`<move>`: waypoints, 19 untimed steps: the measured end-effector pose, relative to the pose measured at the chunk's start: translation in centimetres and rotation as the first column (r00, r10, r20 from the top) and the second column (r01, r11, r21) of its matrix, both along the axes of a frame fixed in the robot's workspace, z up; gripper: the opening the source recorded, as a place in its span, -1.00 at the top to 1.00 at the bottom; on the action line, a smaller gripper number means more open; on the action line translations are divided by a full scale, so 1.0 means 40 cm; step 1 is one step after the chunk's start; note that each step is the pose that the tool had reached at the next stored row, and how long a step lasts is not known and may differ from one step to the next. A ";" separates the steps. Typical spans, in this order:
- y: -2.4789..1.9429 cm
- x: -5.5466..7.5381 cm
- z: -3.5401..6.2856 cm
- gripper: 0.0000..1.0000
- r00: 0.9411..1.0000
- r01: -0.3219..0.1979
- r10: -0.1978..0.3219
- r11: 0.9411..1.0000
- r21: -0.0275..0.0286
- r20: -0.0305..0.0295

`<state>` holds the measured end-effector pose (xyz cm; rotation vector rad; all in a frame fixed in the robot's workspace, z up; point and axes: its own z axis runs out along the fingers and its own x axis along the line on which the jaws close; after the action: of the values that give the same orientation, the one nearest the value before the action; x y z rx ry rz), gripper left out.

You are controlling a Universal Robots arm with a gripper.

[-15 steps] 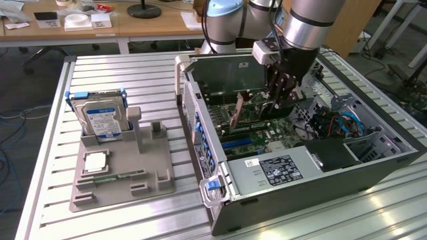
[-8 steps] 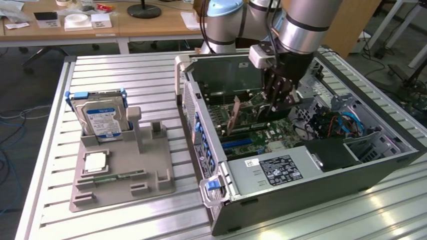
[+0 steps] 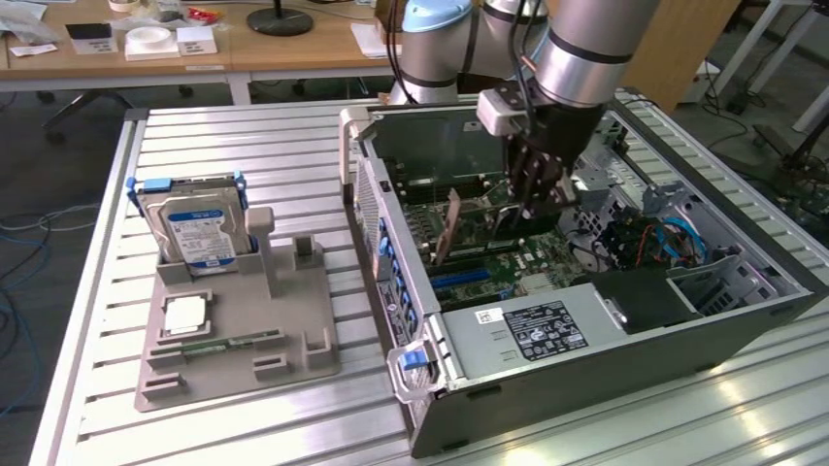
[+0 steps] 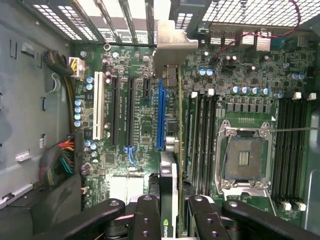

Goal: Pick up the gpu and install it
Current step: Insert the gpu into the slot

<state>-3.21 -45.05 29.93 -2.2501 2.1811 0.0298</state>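
Note:
The gpu shows edge-on in the wrist view as a thin dark card with a logo. Its pale metal bracket points at the case's slotted rear wall. My gripper is shut on the card's near end, a black finger on each side. The card hangs over the motherboard, right beside the long blue slot; I cannot tell whether it touches the slot. In the exterior view my gripper reaches down into the open computer case, and the gpu stands on edge under it.
A grey holder at the exterior view's left carries a silver hard drive, a small chip and a green memory stick. Inside the case are the bare processor socket, memory slots and cable bundles.

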 end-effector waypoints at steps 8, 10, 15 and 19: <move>-0.002 -0.004 -0.018 0.47 1.000 0.000 0.000 1.000 0.000 0.000; -0.002 -0.004 -0.021 0.47 1.000 0.000 0.000 1.000 0.000 0.000; -0.002 -0.007 -0.025 0.47 1.000 0.000 0.000 1.000 0.000 0.000; -0.002 -0.014 -0.026 0.47 1.000 0.000 0.000 1.000 0.000 0.000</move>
<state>-3.77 -45.14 28.90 -2.2498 2.1812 0.0299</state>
